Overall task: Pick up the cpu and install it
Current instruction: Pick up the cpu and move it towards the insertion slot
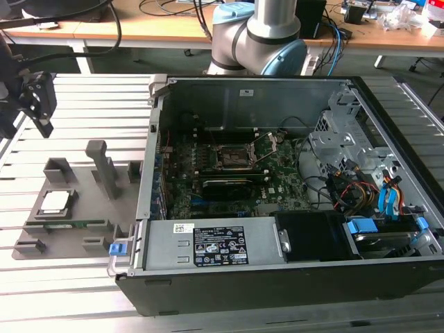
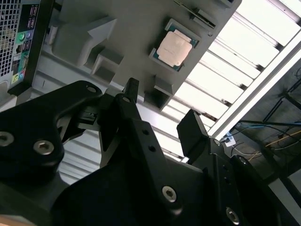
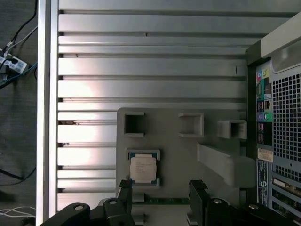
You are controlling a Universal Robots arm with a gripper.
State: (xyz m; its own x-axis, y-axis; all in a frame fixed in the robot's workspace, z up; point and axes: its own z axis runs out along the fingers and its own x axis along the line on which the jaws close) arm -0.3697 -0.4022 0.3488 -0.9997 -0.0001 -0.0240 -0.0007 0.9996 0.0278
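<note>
Hanging high over tray (image 1: 90,205) with gripper (image 3: 162,192) spread, pinching nothing. Resting flat in a tray pocket: cpu (image 1: 55,202), at nine o'clock from case (image 1: 277,291) in the exterior view (corner lips probably fix its pose), well apart from socket (image 1: 236,158).

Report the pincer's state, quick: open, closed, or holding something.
Pincer: open, holding nothing. The chip lies in its seat on the grey tray, not gripped.
</note>
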